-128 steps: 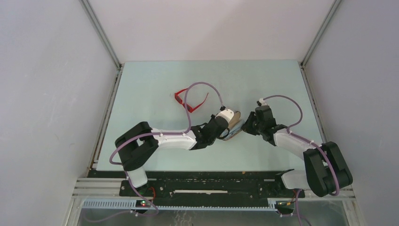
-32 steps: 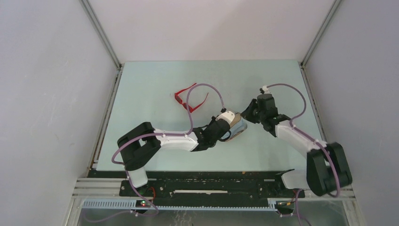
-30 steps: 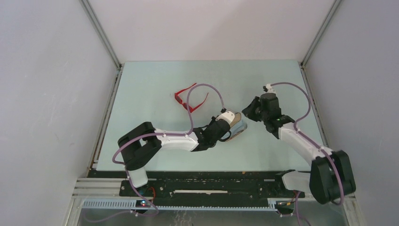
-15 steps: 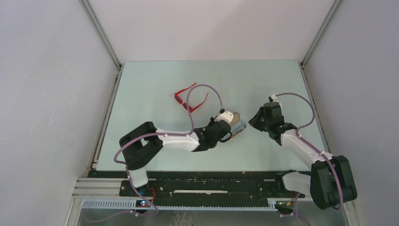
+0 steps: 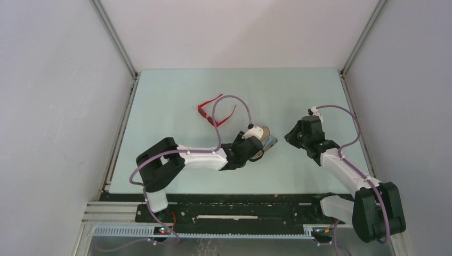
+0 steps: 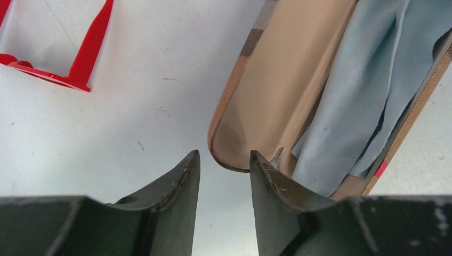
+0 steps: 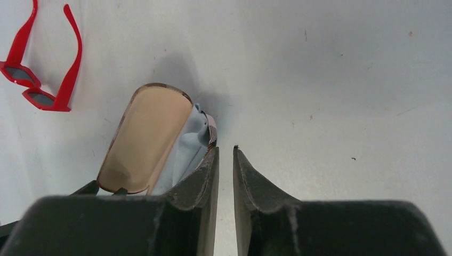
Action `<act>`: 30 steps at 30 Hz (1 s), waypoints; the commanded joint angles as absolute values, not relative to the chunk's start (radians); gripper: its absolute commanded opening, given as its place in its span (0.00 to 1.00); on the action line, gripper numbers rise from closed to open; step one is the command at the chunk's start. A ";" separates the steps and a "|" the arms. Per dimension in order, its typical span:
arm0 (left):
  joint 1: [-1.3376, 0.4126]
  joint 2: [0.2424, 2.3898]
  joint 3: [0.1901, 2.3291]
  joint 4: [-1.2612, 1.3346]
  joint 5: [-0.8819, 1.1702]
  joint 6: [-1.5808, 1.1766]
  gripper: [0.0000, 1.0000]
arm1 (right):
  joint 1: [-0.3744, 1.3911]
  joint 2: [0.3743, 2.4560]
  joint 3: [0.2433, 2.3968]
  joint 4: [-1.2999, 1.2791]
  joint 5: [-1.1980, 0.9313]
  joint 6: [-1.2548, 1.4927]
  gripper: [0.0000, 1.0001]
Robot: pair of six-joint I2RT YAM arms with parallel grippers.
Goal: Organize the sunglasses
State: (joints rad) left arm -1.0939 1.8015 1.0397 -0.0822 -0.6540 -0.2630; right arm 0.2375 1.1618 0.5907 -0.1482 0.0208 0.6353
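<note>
The red sunglasses (image 5: 215,113) lie on the table with arms unfolded, also showing in the right wrist view as sunglasses (image 7: 37,93) and as one red arm (image 6: 91,49) in the left wrist view. The brown plaid case (image 5: 264,136) lies open, tan lining up, case (image 6: 277,80), with the pale blue cloth (image 6: 368,90) in its other half. My left gripper (image 6: 224,160) is open, its tips just short of the lid's rounded end, nothing between them. My right gripper (image 7: 225,152) hovers right of the case (image 7: 144,136), jaws a narrow slit apart and empty.
Grey walls with metal corner posts (image 5: 114,42) close in the pale green table (image 5: 176,90) on three sides. The black base rail (image 5: 234,210) runs along the near edge. A purple cable (image 5: 229,98) loops over the left arm near the sunglasses.
My left gripper opened and let go of the case lid, which stays open. The right arm pulled back to the right, away from the case. The sunglasses have not moved.
</note>
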 commanded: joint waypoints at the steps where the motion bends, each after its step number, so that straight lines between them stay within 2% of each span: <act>1: -1.101 1.732 1.102 -0.103 -0.627 -0.284 0.45 | 0.230 1.098 0.600 -0.162 0.055 0.639 0.24; 10: -1.077 1.565 1.179 -0.215 -0.567 -0.269 0.46 | 0.221 1.034 0.600 -0.204 0.070 0.626 0.26; 16: -0.861 1.520 1.226 -0.351 -0.449 -0.412 0.46 | 0.221 1.004 0.600 -0.216 0.062 0.616 0.29; 23: -0.602 1.606 1.319 -0.476 -0.418 -0.524 0.49 | 0.232 1.024 0.600 -0.196 0.019 0.608 0.30; 30: -0.414 1.817 1.586 -0.540 -0.271 -0.423 0.57 | 0.280 1.036 0.614 -0.181 0.011 0.608 0.32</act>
